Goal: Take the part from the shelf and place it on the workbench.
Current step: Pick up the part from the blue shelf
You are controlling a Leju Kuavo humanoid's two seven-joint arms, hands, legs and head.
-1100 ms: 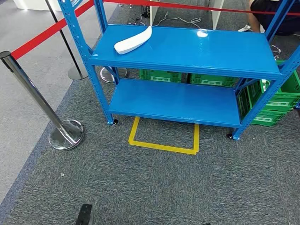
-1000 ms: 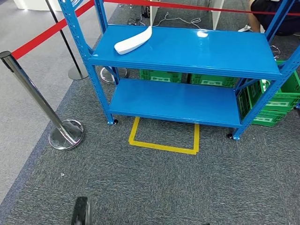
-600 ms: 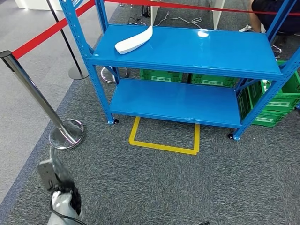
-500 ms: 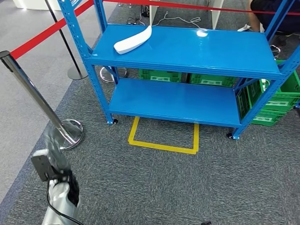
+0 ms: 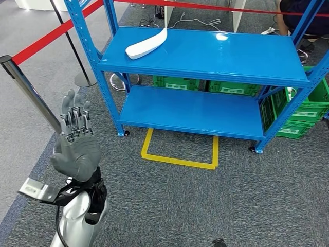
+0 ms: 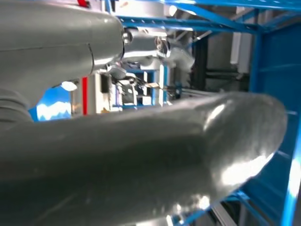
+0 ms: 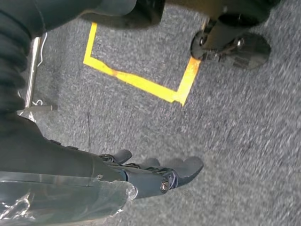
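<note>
Lies flat on the far left of the top shelf (image 5: 201,51): a long white part (image 5: 146,45), smooth and gently curved, long axis slanting from near left to far right, narrower tip pointing far right, touching nothing else. Blue painted metal rack (image 5: 86,38) with perforated uprights and glossy boards; a bare lower shelf (image 5: 192,110) beneath. Green slatted plastic crates (image 5: 306,110) behind and to the right of the rack. Yellow tape outline (image 5: 179,152) on rough grey carpet just in front of the rack. Chrome post (image 5: 29,90) with a round base at left, red belt (image 5: 46,38) running from it toward the far side.

Raised at near left, well short of the rack: left robot hand (image 5: 75,144), grey, palm toward the camera, fingers up and apart, holding nothing. Hanging low over the carpet in the right wrist view: right robot hand (image 7: 156,174), dark fingers stretched out straight and slightly apart, empty.
</note>
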